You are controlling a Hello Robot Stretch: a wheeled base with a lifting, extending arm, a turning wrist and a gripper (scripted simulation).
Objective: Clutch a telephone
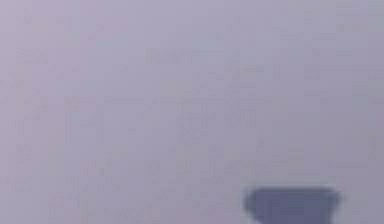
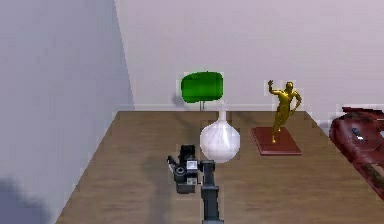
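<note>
At the arm side view's bottom edge, just right of the middle, the dark arm (image 2: pixel 211 200) rises over a brown wooden surface (image 2: pixel 120 170). At its far end the gripper (image 2: pixel 177 166) points toward that view's left as a small dark clump. Its fingers are too small to make out, so I cannot tell how they stand or whether the gripper has hold of anything. Just beyond it, up and to the right, stands a white round-bellied vase (image 2: pixel 220 141) with a narrow neck. Farther right a gold statue (image 2: pixel 284 104) of a standing figure is upright on a reddish-brown base (image 2: pixel 276 143). At the right edge lies a dark red lumpy thing (image 2: pixel 360 135), and I cannot tell whether it is the telephone. Behind the vase a glossy green rounded shape (image 2: pixel 202 88) stands on a thin stem, near the pale back wall (image 2: pixel 250 40). In the forward view a plain lilac wall (image 1: pixel 150 100) lies ahead.
</note>
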